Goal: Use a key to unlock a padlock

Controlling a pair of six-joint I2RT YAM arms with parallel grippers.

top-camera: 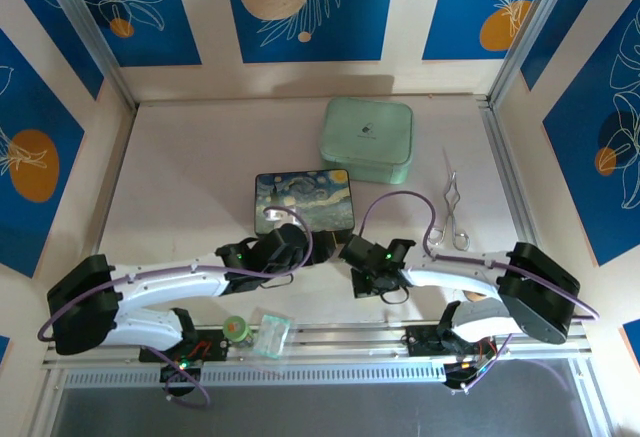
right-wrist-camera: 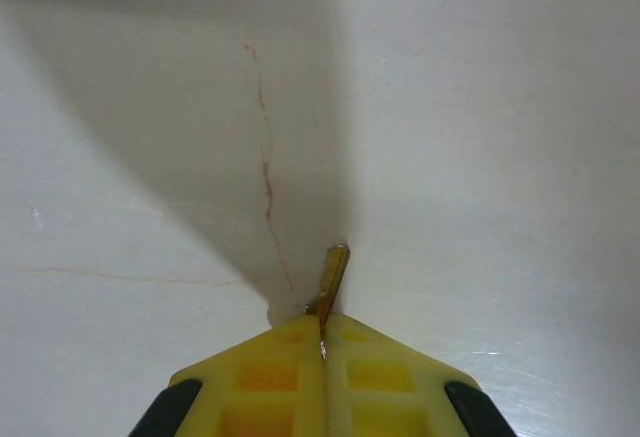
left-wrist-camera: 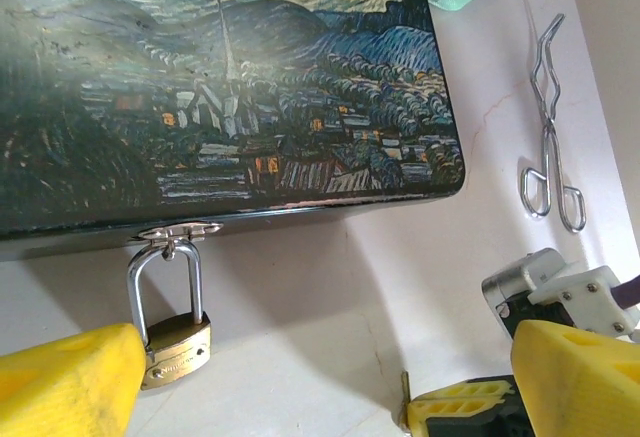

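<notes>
Right gripper pinches key; left gripper gapes beside padlock; painted box behind.

Up top we're looking down from behind the arm bases over the whole table, the left wrist skims in low and close on the padlock, sharing the painted box and metal tongs with the overhead, while the right wrist stares point-blank at bare tabletop.

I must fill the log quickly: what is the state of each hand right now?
Left hand: open, holding nothing.
Right hand: closed on the small thin metal key.
</notes>
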